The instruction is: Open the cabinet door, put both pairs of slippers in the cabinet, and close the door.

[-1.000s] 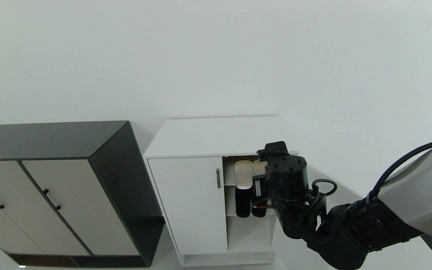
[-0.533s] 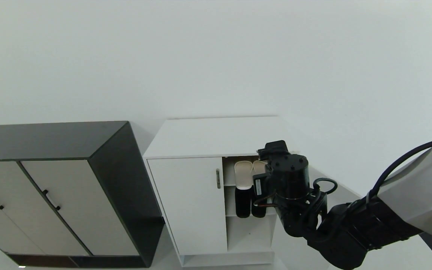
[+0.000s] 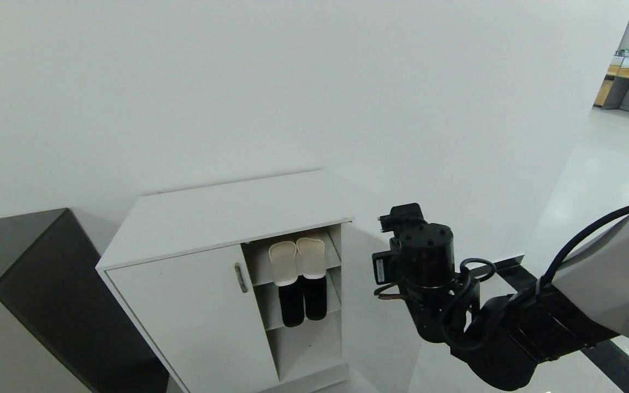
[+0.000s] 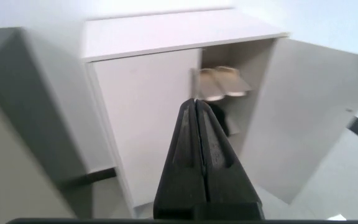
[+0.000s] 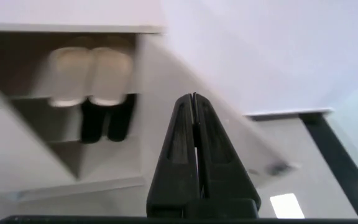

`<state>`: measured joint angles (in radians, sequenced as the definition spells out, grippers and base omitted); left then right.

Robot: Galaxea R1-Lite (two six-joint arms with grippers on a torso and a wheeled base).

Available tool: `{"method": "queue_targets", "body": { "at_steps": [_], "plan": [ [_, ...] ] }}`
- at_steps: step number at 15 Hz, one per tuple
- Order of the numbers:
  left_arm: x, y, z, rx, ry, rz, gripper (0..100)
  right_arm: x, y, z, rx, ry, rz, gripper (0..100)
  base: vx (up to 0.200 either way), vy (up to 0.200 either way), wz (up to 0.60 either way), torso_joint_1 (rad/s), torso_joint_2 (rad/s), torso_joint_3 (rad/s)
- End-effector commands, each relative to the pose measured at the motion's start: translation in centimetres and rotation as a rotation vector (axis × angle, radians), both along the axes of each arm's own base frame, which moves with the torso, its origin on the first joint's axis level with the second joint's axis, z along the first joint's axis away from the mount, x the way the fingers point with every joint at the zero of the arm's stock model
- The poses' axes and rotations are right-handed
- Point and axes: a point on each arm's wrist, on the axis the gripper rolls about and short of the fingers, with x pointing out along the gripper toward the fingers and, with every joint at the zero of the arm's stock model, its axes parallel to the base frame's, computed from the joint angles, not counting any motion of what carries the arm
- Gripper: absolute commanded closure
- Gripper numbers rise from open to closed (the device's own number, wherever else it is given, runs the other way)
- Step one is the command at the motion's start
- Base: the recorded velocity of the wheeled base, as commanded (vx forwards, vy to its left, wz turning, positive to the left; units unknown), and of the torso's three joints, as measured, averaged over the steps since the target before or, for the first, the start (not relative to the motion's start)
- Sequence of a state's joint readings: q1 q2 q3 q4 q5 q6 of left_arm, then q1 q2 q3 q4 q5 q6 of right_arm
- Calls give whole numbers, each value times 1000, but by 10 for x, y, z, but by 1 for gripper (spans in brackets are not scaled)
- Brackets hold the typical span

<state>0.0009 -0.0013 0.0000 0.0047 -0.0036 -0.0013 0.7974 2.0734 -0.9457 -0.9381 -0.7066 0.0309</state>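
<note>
a white cabinet (image 3: 227, 213) stands against a pale wall, its right-hand door (image 4: 309, 118) swung open and its left-hand door (image 3: 183, 322) shut, a slim handle (image 3: 241, 277) near that door's inner edge. inside the open half, a pair of cream slippers (image 3: 297, 262) lies side by side on the upper shelf, and a pair of black slippers (image 3: 303, 305) sits directly below on the next shelf, the lowest compartment beneath them. the right arm (image 3: 429, 273) hangs in front of the open door, apart from the cabinet. the right gripper (image 5: 194, 99) points toward the open door, to the right of the open compartment, with its jaws pressed together on nothing. the left gripper (image 4: 196, 104) faces the cabinet front, its jaws likewise together and empty. a dark cabinet (image 3: 19, 256) stands just beside the white one on its left.
</note>
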Motion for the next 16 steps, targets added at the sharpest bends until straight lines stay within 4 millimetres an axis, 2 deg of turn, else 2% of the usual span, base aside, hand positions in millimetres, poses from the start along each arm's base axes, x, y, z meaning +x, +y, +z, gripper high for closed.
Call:
{"method": "queue_targets", "body": {
  "at_steps": [1, 6, 9, 10, 11, 13, 16],
  "plan": [
    [0, 0, 0, 0, 1, 1, 100, 1, -1, 0, 2, -2, -3, 100, 0, 0, 0, 0, 0, 0],
    [0, 0, 0, 0, 1, 1, 100, 5, -1, -3, 0, 7, 18, 100, 0, 0, 0, 0, 0, 0],
    [0, 0, 0, 1, 1, 1, 100, 16, -9, -4, -4, 6, 11, 100, 0, 0, 0, 0, 0, 0],
    [0, 0, 0, 1, 1, 1, 100, 18, -10, -3, 2, 4, 12, 100, -200, 0, 0, 2, 2, 2],
    [0, 0, 0, 1, 1, 1, 100, 32, -19, 4, 30, -10, 16, 100, -200, 0, 0, 2, 2, 2],
    [0, 0, 0, 1, 1, 1, 100, 46, -29, 6, 30, -6, -19, 100, -200, 0, 0, -2, -2, 2],
    [0, 0, 0, 1, 1, 1, 100, 49, -31, 5, 31, -1, -15, 100, -200, 0, 0, 7, 2, -2]
  ]
}}
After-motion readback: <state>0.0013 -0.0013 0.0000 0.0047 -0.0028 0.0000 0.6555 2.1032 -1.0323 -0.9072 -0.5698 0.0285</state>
